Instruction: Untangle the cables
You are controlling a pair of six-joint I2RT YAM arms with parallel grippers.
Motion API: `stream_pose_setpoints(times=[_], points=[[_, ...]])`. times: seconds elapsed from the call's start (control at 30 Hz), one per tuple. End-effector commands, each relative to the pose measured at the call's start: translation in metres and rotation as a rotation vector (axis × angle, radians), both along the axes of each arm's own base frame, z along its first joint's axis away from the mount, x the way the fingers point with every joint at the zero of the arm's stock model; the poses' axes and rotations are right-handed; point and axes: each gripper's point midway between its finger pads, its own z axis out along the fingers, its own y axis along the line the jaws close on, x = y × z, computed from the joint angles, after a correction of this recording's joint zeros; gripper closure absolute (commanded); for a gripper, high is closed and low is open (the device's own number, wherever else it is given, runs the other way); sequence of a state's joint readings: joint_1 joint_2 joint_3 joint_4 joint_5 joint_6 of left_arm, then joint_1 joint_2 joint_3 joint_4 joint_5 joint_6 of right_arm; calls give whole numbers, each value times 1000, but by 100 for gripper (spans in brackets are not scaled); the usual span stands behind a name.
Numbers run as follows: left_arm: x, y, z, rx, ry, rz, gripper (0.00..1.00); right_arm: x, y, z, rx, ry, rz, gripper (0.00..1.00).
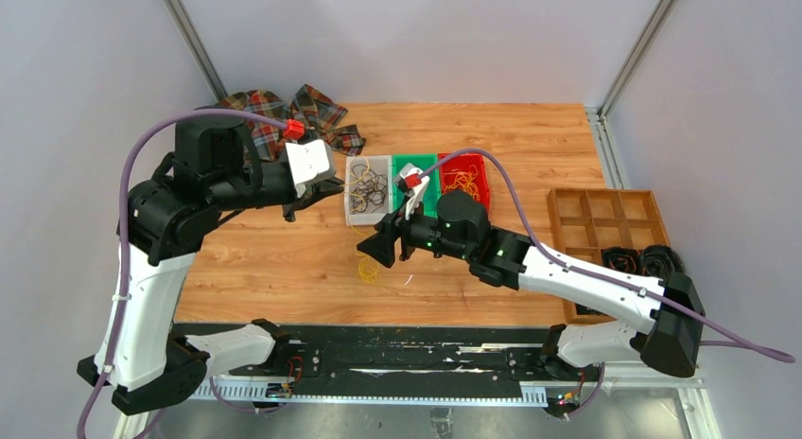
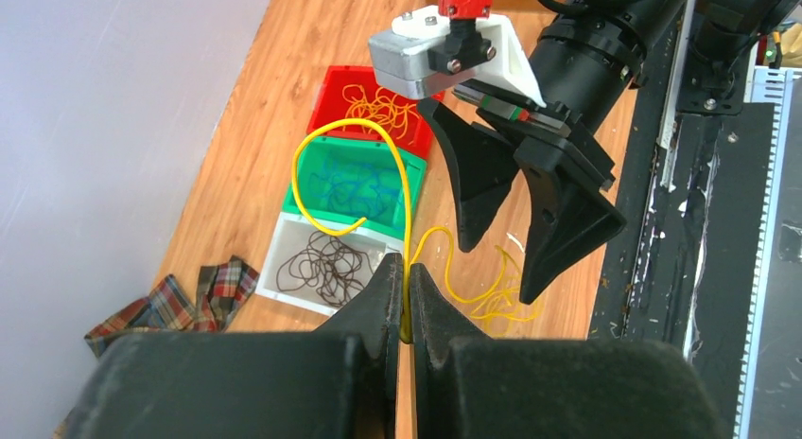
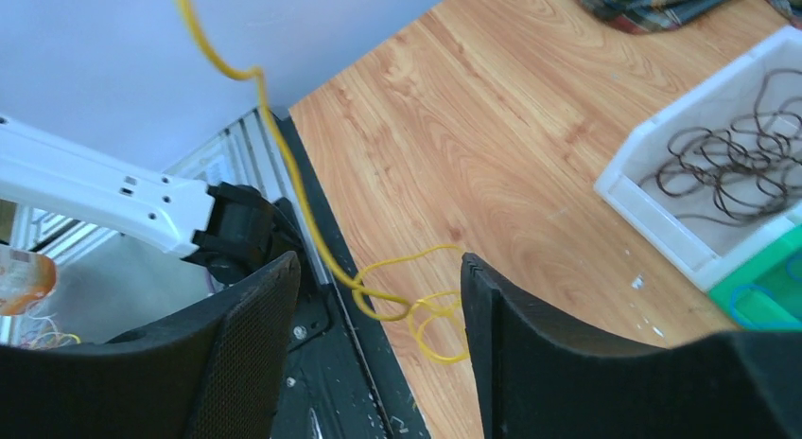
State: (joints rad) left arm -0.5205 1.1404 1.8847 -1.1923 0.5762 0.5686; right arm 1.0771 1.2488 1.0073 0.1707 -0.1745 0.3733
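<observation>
The left hand [image 2: 408,269] is clenched on one yellow cable [image 2: 406,212], pinching it between its fingertips above the desk [image 1: 284,259]. From the pinch the cable rises and bends into a wide loop. In the right wrist view it slants down to the yellow tangle [image 3: 430,316] lying on the wood near the front edge, and it seems to be caught in that tangle, though the crossing strands are too thin to be sure.

The right hand [image 3: 376,269] is released, its fingers spread wide, hovering high above the tangle and gripping nothing.

Behind it three bins stand side by side, touching. The white bin [image 1: 364,218] holds dark cables, the green bin [image 1: 402,165] blue-green ones and the red bin [image 1: 480,198] yellow ones. A plaid cloth [image 1: 303,108] lies at the far left corner.
</observation>
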Motion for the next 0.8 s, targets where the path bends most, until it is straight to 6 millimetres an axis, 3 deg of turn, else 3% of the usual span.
stream_pose_setpoints(times=[0.0, 0.17, 0.27, 0.5, 0.7, 0.77], points=[[-7, 0, 8, -18, -24, -17, 100, 16, -11, 5, -33, -41, -85, 34], [-10, -1, 2, -18, -2, -31, 99, 31, -34, 15, -120, -123, -168, 29], [-9, -3, 1, -17, 2, -35, 100, 24, -30, 16, -97, -113, -117, 33], [-9, -2, 2, -18, 0, -33, 99, -1, -1, 16, -24, -39, 57, 64], [-7, -2, -5, -3, 10, -28, 99, 9, -6, 22, -34, -53, 2, 99], [-5, -2, -16, 17, 29, -26, 99, 16, -11, 27, -38, -62, -34, 99]])
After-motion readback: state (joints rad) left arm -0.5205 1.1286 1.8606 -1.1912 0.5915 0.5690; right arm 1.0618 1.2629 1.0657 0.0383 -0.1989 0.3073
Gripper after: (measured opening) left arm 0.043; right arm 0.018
